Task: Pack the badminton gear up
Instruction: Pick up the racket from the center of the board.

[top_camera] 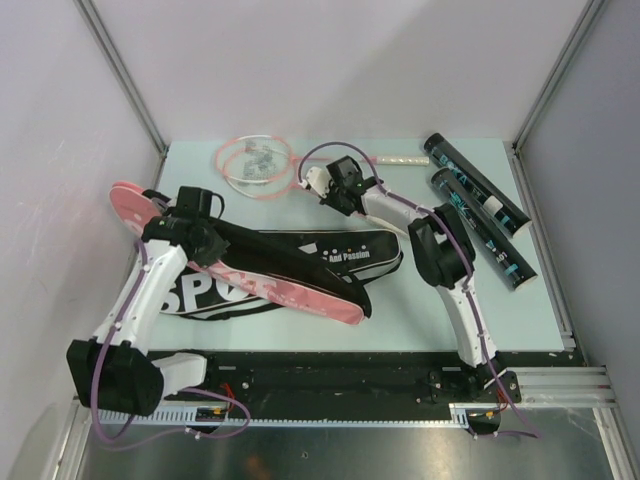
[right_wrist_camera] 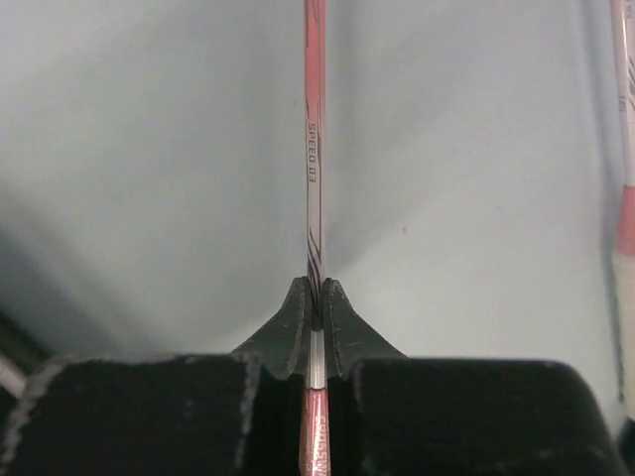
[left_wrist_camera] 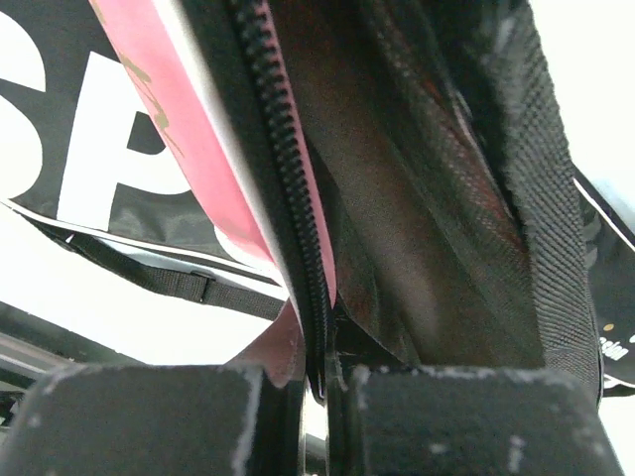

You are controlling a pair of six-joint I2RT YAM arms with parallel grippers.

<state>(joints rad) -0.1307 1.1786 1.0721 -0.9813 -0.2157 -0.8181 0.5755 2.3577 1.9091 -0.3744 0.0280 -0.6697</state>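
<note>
Nearest to the arm bases, a pink-and-black racket bag lies on top of a black bag point(top_camera: 300, 262) with big white letters across the counter point(top_camera: 420, 320), from the left edge toward the middle. The left gripper point(left_wrist_camera: 316, 382) is pressed closed on the edge of the top bag at the zipper point(left_wrist_camera: 283, 188), and the dark inside of the bag shows beside it. A little farther, the right gripper point(right_wrist_camera: 316, 302) is clamped on the thin pink-and-white shaft point(right_wrist_camera: 312, 149) of one racket. A second shaft point(right_wrist_camera: 623, 119) runs near it on the right. Behind, the two round racket heads point(top_camera: 275, 170) lie one over the other at the far side of the counter, with what look like grey printed marks point(top_camera: 248, 165) on the strings. A pale handle point(top_camera: 400, 160) points to the right. At the far right, two dark tubes point(top_camera: 478, 185) with teal print lie side by side, slanted, apart from the bags.
</note>
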